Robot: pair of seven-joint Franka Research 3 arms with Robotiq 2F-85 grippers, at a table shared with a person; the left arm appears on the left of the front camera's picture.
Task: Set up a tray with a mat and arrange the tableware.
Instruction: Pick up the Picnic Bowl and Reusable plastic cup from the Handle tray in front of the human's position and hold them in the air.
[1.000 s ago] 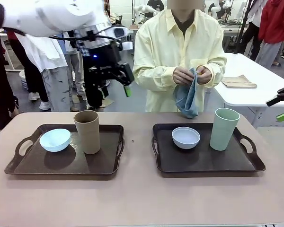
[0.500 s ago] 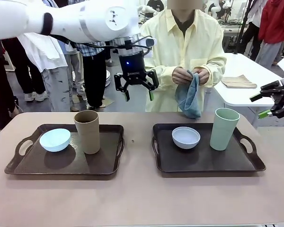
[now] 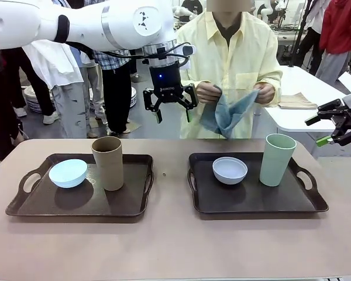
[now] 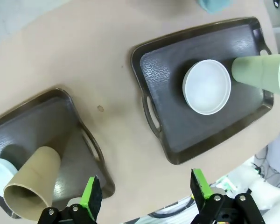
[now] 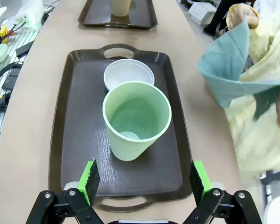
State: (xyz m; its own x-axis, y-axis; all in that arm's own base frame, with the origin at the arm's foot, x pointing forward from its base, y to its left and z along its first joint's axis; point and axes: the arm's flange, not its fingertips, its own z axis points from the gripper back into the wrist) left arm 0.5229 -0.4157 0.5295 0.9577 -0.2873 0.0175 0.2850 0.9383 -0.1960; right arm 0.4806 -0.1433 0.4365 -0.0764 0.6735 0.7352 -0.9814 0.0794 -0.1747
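one tan-brown cup, one pale green cup, upright

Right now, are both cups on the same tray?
No, the green cup stands on the right tray, the tan cup on the left tray.

- The left arm is made of white rounded shells, parted by a black ring.
- Black cables are looped about its wrist, where a blue light is lit.
- The left pincer and right pincer are built black, with green pads and silver screws.
- The person is dressed in a pale yellow, long-sleeved collared shirt with a chest pocket.
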